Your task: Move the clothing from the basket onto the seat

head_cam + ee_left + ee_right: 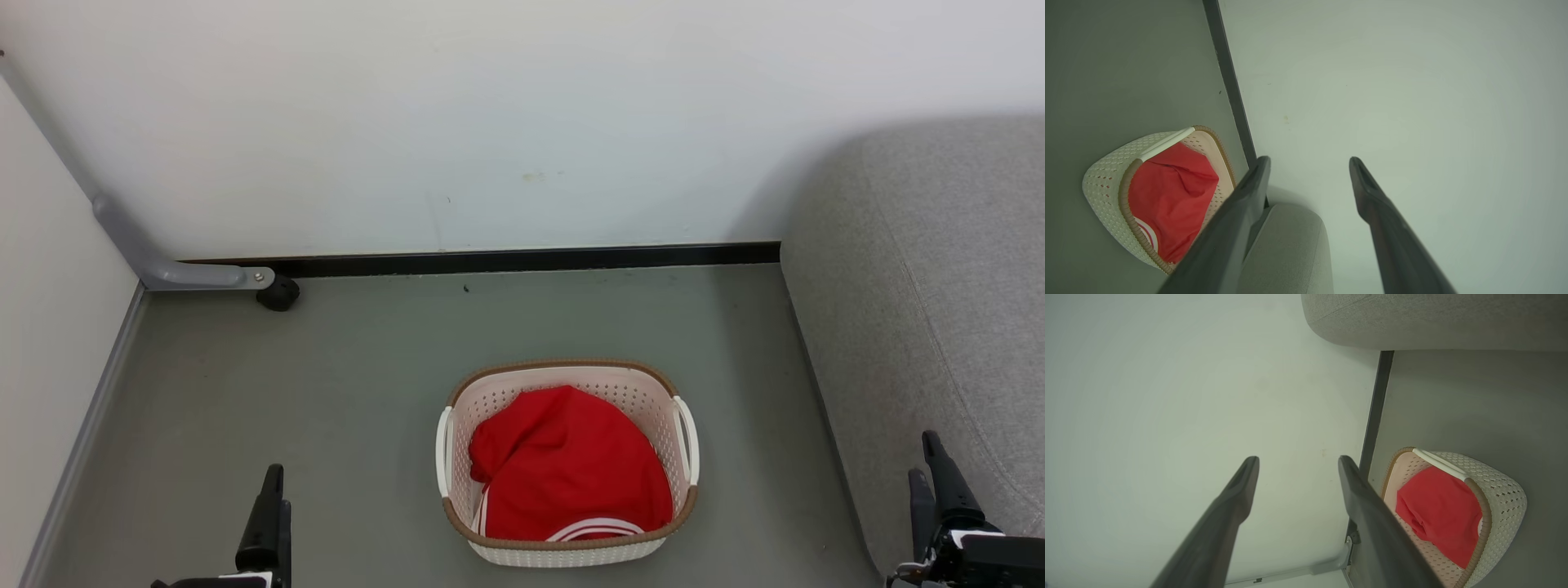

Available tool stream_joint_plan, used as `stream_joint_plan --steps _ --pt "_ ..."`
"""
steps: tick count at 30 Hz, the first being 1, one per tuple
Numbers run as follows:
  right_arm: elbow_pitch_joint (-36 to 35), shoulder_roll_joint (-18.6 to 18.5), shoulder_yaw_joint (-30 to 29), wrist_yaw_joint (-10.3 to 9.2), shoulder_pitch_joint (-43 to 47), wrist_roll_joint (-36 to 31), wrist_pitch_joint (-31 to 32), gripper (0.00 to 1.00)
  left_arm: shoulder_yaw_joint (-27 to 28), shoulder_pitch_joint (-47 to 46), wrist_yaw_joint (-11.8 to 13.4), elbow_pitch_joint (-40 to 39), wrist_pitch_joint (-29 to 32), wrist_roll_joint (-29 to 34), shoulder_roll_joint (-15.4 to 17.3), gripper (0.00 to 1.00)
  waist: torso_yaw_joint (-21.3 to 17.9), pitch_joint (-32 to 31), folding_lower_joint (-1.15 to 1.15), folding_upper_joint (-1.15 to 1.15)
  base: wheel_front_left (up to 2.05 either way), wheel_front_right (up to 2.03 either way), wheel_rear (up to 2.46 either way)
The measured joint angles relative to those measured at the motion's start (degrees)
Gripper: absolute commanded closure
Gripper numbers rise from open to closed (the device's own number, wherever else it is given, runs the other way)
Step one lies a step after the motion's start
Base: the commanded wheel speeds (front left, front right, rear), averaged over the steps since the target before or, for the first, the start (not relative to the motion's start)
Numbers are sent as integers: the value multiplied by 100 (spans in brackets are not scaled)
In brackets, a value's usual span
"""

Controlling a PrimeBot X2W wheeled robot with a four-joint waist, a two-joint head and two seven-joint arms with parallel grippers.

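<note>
Grey-green floor (326, 384) meets a white wall (490, 122). Near its front edge stands the basket (563, 365), the red clothing (571, 465) heaped inside, white-striped trim, perhaps a hem, at the near rim. The seat (922, 286) lines the floor's right edge. The left hand (1309, 160) and right hand (1298, 458) hang spread wide, gripping nothing, well apart from the basket.
</note>
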Motion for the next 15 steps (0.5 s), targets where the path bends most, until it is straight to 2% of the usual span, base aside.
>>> stream_joint_plan --steps 6,15 --pt "-52 -101 100 0 -42 -285 -123 0 0 -47 0 -13 -57 159 -32 0 6 -2 0 0 0 0 0" --pt "-91 -335 322 0 -168 -895 -325 0 2 -92 15 -26 -201 759 -88 0 14 -8 0 0 0 0 0"
